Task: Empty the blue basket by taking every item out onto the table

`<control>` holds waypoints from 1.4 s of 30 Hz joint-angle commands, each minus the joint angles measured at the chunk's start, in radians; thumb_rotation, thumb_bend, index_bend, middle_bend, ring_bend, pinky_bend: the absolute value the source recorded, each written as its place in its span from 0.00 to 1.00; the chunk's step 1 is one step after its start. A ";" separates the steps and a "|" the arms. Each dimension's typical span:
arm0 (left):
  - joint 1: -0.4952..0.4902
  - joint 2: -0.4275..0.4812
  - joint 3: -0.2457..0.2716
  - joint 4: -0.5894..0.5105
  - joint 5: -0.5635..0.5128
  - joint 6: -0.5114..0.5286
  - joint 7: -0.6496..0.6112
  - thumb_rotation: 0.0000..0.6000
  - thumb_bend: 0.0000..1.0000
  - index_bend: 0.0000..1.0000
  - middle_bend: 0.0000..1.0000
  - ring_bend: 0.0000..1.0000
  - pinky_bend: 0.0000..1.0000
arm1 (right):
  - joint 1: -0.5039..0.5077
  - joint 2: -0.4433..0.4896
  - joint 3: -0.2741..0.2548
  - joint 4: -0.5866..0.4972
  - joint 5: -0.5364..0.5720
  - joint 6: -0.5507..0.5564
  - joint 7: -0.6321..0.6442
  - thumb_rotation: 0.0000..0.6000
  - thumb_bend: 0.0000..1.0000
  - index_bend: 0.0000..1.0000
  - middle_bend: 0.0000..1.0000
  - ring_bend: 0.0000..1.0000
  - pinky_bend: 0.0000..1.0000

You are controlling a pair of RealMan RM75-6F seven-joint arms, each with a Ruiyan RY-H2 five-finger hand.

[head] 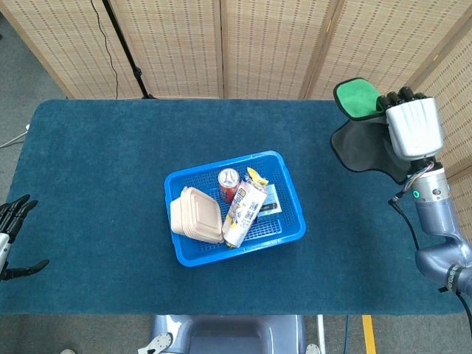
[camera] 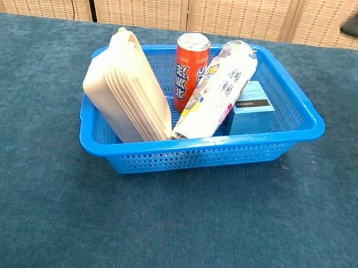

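My left hand [head: 13, 240] hangs off the table's [head: 96, 184] near left edge, fingers apart, holding nothing. The blue basket [head: 284, 232] sits mid-table with a beige box [head: 195, 214], red can [head: 228, 180], white packet [head: 245, 210] and small carton [camera: 250, 107] inside. My right hand [head: 411, 127] grips a green-and-grey cloth [head: 361, 125] above the far right corner.

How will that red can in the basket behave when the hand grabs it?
The red can stands upright, hemmed by the white packet and beige container, so it probably won't tip. Likely stiff and smooth, perhaps slippery. Laid sideways, it would probably roll.
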 commanded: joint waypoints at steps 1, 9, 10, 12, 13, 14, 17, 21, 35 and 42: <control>-0.003 -0.001 -0.003 0.000 -0.009 -0.007 0.001 1.00 0.00 0.00 0.00 0.00 0.00 | -0.014 -0.123 -0.094 0.155 -0.011 -0.065 0.113 1.00 0.83 0.66 0.59 0.46 0.71; -0.008 0.000 -0.003 -0.002 -0.011 -0.018 0.003 1.00 0.00 0.00 0.00 0.00 0.00 | -0.022 -0.195 -0.158 0.202 -0.031 -0.129 0.257 1.00 0.11 0.17 0.19 0.15 0.30; -0.009 0.001 -0.002 -0.001 -0.009 -0.020 0.002 1.00 0.00 0.00 0.00 0.00 0.00 | -0.024 -0.185 -0.159 0.172 -0.018 -0.153 0.263 1.00 0.02 0.07 0.09 0.06 0.19; -0.012 0.002 0.000 0.002 -0.004 -0.024 -0.002 1.00 0.00 0.00 0.00 0.00 0.00 | -0.027 -0.156 -0.151 0.097 0.008 -0.182 0.275 1.00 0.00 0.00 0.00 0.00 0.05; -0.013 0.002 0.000 0.003 -0.002 -0.025 -0.004 1.00 0.00 0.00 0.00 0.00 0.00 | -0.029 -0.142 -0.147 0.064 0.015 -0.186 0.281 1.00 0.00 0.00 0.00 0.00 0.02; -0.015 0.001 0.000 0.006 0.001 -0.026 -0.007 1.00 0.00 0.00 0.00 0.00 0.00 | -0.035 -0.116 -0.135 0.001 0.026 -0.179 0.290 1.00 0.00 0.00 0.00 0.00 0.01; -0.030 -0.008 -0.004 0.019 0.015 -0.038 -0.026 1.00 0.00 0.00 0.00 0.00 0.00 | -0.072 -0.030 -0.112 -0.159 0.035 -0.109 0.254 1.00 0.00 0.00 0.00 0.00 0.00; -0.087 -0.012 -0.003 0.042 0.069 -0.097 -0.133 1.00 0.00 0.00 0.00 0.00 0.00 | -0.144 0.072 -0.109 -0.315 0.034 -0.015 0.225 1.00 0.00 0.00 0.00 0.00 0.00; -0.329 -0.055 -0.071 0.023 0.110 -0.317 -0.319 1.00 0.00 0.00 0.00 0.00 0.00 | -0.388 0.138 -0.275 -0.318 -0.158 0.246 0.387 1.00 0.00 0.00 0.00 0.00 0.00; -0.419 -0.159 -0.093 0.030 0.043 -0.431 -0.282 1.00 0.00 0.00 0.00 0.00 0.00 | -0.442 0.103 -0.302 -0.286 -0.200 0.313 0.417 1.00 0.00 0.00 0.00 0.00 0.00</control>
